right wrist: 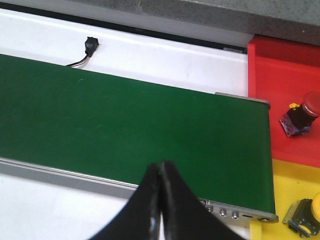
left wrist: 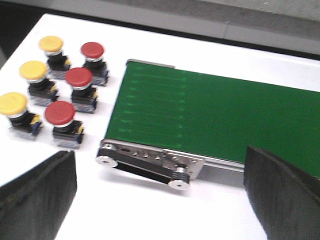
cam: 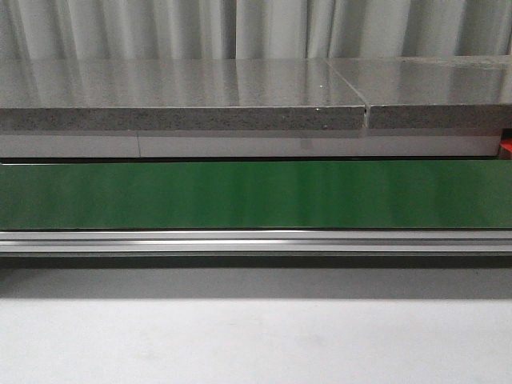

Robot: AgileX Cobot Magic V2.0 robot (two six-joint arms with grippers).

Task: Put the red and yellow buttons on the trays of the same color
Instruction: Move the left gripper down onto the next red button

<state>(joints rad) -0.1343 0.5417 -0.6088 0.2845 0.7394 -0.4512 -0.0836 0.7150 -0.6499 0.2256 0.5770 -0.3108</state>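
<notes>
Six round-capped buttons, three red (left wrist: 79, 77) and three yellow (left wrist: 33, 70), stand on the white tabletop (left wrist: 150, 210) beside the matte green belt (left wrist: 210, 110). Left end effector (left wrist: 160, 200) gapes; right end effector (right wrist: 160, 200) pinched together, empty. One red button (right wrist: 301, 114) lies on the red tray (right wrist: 280, 65).

The long green conveyor belt (cam: 256, 194) runs off both sides of the front view, so neither end shows there, and no arm or button appears in that view. In the right wrist view, the round yellow-capped push button (right wrist: 306, 216) on the flat yellow plastic tray (right wrist: 290, 185) is cut by the picture's corner, leaving only its base and a sliver of cap. The flat red plastic tray (right wrist: 280, 65) also runs past the edge. In the left wrist view, the black left gripper fingers (left wrist: 37, 197) are cropped and soft.
</notes>
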